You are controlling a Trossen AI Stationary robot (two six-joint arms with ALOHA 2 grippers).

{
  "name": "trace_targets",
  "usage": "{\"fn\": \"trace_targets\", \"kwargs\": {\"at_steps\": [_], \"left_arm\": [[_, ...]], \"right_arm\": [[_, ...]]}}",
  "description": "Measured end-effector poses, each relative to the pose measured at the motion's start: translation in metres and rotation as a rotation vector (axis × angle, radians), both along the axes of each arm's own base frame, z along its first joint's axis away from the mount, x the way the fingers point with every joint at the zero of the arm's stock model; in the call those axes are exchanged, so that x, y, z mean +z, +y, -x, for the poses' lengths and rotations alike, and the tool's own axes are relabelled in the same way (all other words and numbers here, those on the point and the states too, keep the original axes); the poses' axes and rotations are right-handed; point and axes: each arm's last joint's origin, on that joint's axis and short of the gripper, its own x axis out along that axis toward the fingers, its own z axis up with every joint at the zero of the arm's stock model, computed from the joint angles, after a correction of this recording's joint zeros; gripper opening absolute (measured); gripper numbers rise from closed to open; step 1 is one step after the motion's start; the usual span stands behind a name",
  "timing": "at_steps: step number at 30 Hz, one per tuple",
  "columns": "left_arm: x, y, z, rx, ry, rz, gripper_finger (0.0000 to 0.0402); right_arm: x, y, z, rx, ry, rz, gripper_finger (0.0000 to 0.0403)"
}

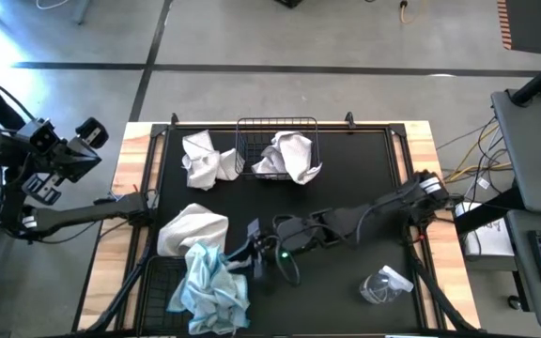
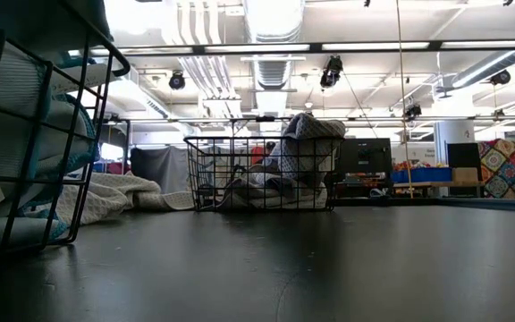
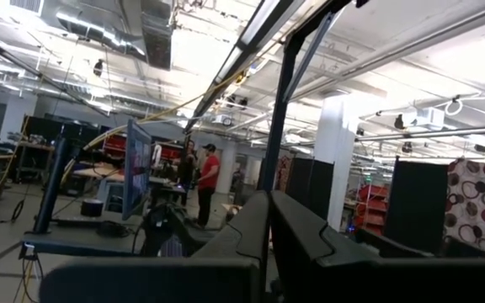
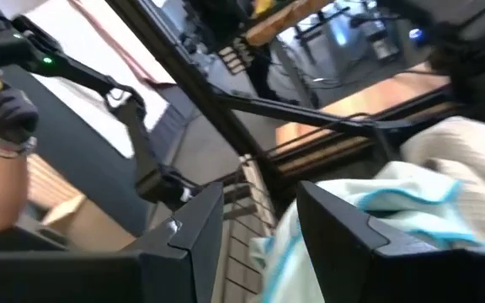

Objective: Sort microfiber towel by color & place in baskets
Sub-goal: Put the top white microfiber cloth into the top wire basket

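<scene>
A light blue towel (image 1: 209, 291) is heaped in the near-left basket (image 1: 158, 296), also seen in the low view (image 2: 34, 134). My right gripper (image 1: 252, 258) hovers open at that towel's right side; the towel's blue-edged folds (image 4: 377, 202) show past its fingers. A white towel (image 1: 193, 228) lies on the mat against this basket. The far basket (image 1: 277, 150) holds a white towel (image 1: 291, 155). Another white towel (image 1: 205, 160) lies on the mat to its left. My left gripper (image 3: 268, 210) is shut, parked off the table's left edge (image 1: 87, 136). My right gripper stands open with a fold of the light blue towel (image 4: 280, 248) showing between its fingers. Whether either finger (image 4: 343, 231) touches the cloth, I cannot tell.
A clear plastic wrapper (image 1: 383, 284) lies on the black mat (image 1: 364, 169) near the right front corner. Bare mat stretches between the far basket and the right arm. In the right wrist view a person's dark-gloved hand (image 4: 7, 114) shows beyond the table.
</scene>
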Motion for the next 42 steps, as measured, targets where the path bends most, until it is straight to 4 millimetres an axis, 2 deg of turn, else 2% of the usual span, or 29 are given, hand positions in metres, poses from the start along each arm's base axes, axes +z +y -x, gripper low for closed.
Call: {"fn": "trace_targets", "kwargs": {"at_steps": [9,18,28,42], "left_arm": [[0.01,-0.005,0.012,-0.011,-0.052,-0.059,0.0],[0.01,-0.008,0.015,-0.057,-0.038,-0.079,0.0],[0.006,-0.006,0.011,-0.061,-0.005,-0.06,0.0],[0.001,-0.002,0.001,-0.055,0.031,-0.025,0.0]], "right_arm": [[0.039,-0.016,0.038,-0.058,0.018,0.112,0.0146],[0.069,-0.039,0.083,-0.253,0.092,0.291,0.0146],[0.071,-0.059,0.121,-0.481,0.28,0.481,0.0146],[0.089,-0.072,0.153,-0.523,0.284,0.507,0.0146]]}}
